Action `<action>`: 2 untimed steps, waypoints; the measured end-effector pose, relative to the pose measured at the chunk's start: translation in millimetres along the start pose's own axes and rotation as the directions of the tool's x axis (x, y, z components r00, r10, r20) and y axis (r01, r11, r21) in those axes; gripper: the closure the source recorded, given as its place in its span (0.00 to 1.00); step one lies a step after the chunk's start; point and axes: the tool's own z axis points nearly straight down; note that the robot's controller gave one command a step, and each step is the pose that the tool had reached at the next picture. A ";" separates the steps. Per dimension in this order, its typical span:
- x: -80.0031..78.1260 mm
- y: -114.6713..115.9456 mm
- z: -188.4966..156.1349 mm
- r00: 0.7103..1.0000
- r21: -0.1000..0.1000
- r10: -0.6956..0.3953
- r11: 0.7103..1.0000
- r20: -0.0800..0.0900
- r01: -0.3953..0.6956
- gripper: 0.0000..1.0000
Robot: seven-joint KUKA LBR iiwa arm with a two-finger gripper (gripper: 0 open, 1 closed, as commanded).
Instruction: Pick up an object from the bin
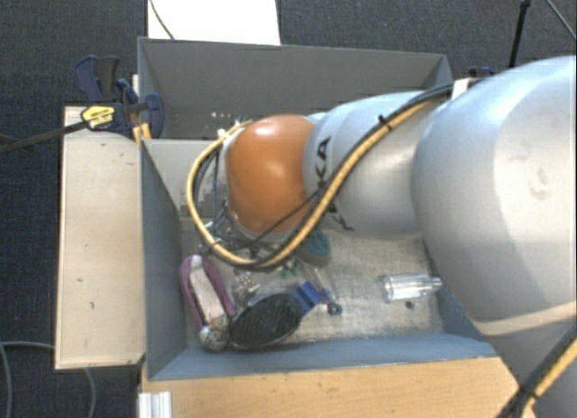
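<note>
Arm [388,168] low in bin [297,78], left side | gripper [238,238] under orange cover [266,168], state cannot be told | black brush [264,322], pink case [204,292] nearest | nothing visibly lifted; pick remains

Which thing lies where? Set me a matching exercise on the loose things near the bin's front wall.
Things: 1 black oval brush; 2 clear plastic piece; 3 pink-and-purple oblong thing; 4 small blue piece.
Places: A along the left wall of the bin; B alone on the floor's right; C against the front wall; D just behind the black brush's right end.
Pairs: 1-C, 2-B, 3-A, 4-D.
</note>
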 end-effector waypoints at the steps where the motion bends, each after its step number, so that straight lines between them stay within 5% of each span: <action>1: 68.5 -60.3 -73.0 0.989 -0.001 0.148 0.989 -0.007 -0.148 0.00; 2: 86.6 -48.1 18.4 0.971 -0.008 -0.238 0.971 -0.009 0.238 0.00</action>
